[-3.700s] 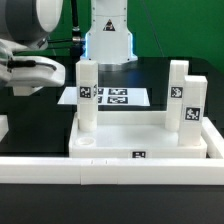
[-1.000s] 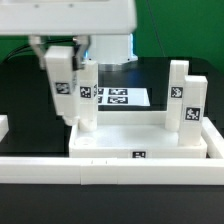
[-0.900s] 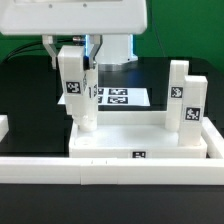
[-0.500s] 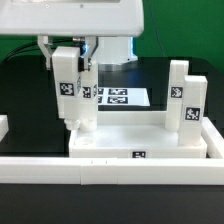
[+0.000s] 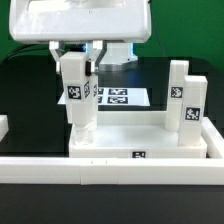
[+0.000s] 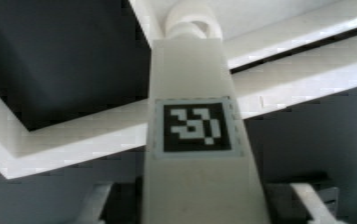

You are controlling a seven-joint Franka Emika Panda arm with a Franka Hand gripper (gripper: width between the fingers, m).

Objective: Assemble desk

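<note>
The tool [image 5: 78, 52] hangs above the near corner of the desk's tabletop [image 5: 140, 140] on the exterior view's left, pinching the top end of a white square leg [image 5: 75, 92] between its two fingers. It holds the leg by the top, I think, so that the bottom end stays free to enter the round corner socket [image 6: 191, 22], which the wrist view shows straight past the leg's far tip. The leg hangs nearly upright, perhaps slightly tilted, with its black-and-white tag [image 5: 73, 92] facing the camera. Whether its tip already touches the socket I cannot tell.

The tabletop lies flat on the black counter [image 5: 25, 105], its raised rim up, just behind the long white border rail [image 5: 110, 172] at the front. That probably keeps it from sliding or turning far while a leg is pressed or twisted in. Three more legs already stand upright in it: one just behind the held leg [image 5: 89, 78], partly hidden by it, and two at the exterior view's right, a farther one [image 5: 177, 90] and a nearer one [image 5: 191, 112]. So the held leg looks like the last, bound for the one empty corner.

Behind the tabletop the marker board [image 5: 125, 97] lies flat on the counter, out of the way.
</note>
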